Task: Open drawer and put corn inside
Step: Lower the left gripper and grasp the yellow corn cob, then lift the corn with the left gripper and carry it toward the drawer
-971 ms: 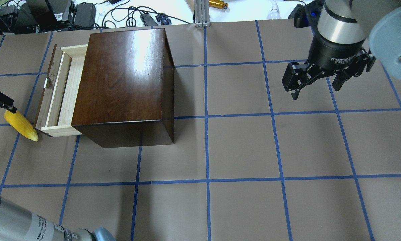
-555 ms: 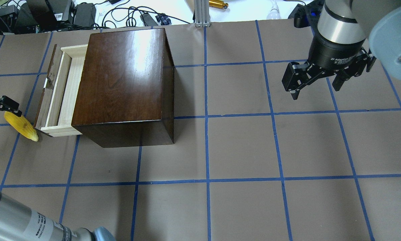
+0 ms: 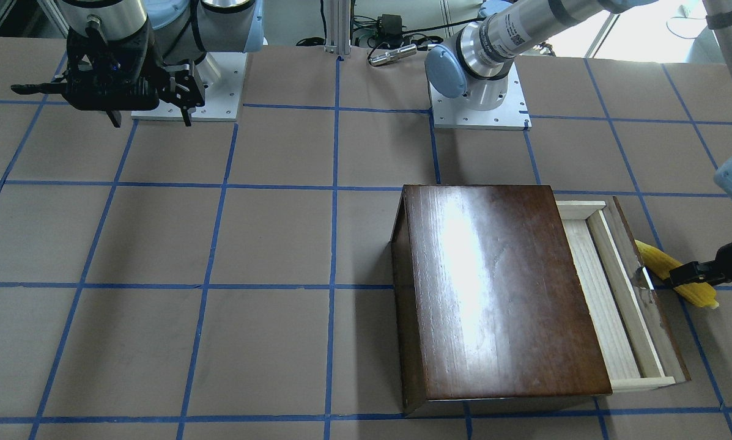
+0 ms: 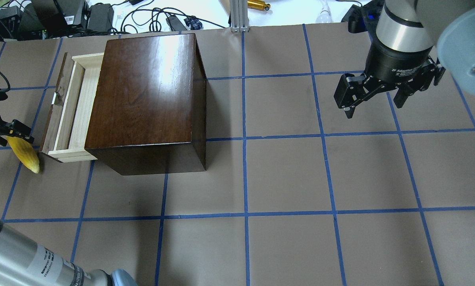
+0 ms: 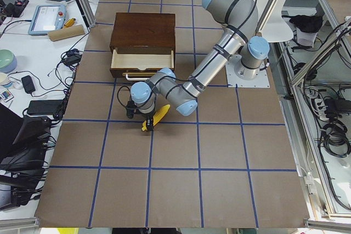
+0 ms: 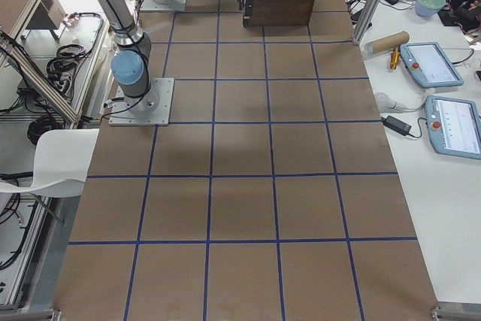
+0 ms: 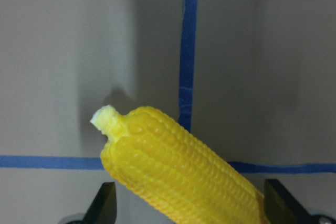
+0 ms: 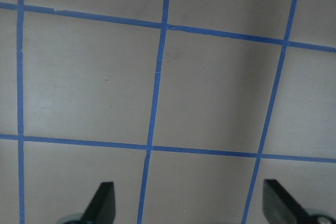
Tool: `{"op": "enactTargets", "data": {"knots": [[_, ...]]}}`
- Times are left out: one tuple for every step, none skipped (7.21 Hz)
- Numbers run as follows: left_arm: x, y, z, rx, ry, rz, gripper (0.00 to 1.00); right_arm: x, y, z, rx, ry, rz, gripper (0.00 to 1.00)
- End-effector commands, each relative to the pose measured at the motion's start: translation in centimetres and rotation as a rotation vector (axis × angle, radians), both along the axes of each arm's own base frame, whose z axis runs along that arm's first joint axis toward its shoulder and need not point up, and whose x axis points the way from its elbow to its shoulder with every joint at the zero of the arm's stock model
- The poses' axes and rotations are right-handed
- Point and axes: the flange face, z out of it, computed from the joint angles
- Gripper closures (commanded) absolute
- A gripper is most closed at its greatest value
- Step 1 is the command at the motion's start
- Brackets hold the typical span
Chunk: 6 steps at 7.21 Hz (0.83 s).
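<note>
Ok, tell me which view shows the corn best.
The left wrist-mounted view: the corn fills the frame, kernels and stub end sharp, between the left gripper fingers. The front-facing and overhead views show it small beside the drawer; exterior left shows it tiny; exterior right, not at all.

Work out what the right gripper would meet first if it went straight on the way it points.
The right gripper points down over bare table. Its wrist view shows only paper and blue tape between the fingers, so probably the table.

Mid-left of the overhead frame, the pale wooden drawer tray [image 4: 77,107] stands open upward; the glossy dark-brown wooden box [image 4: 146,99] roofs its inner part.
</note>
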Motion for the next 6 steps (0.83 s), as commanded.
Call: {"op": "enactTargets", "data": {"knots": [[0.03, -0.03, -1.15, 0.01, 0.009, 0.0, 0.0, 0.01, -0.04, -0.06, 0.001, 0.0, 0.0, 0.0], [0.07, -0.07, -1.39, 0.013, 0.012, -0.001, 0.0, 0.01, -0.04, -0.06, 0.001, 0.0, 0.0, 0.0], [0.05, -0.03, -1.56, 0.016, 0.013, -0.003, 0.0, 0.01, -0.04, -0.06, 0.001, 0.0, 0.0, 0.0], [0.05, -0.03, -1.56, 0.016, 0.013, -0.003, 0.0, -0.01, 0.01, 0.01, 0.0, 0.001, 0.0, 0.0], [0.07, -0.07, -1.49, 0.014, 0.013, -0.003, 0.15, 0.01, -0.04, -0.06, 0.001, 0.0, 0.0, 0.0], [0.15, -0.14, -1.51, 0.009, 0.006, -0.003, 0.52, -0.01, 0.01, 0.01, 0.0, 0.001, 0.0, 0.0]]}}
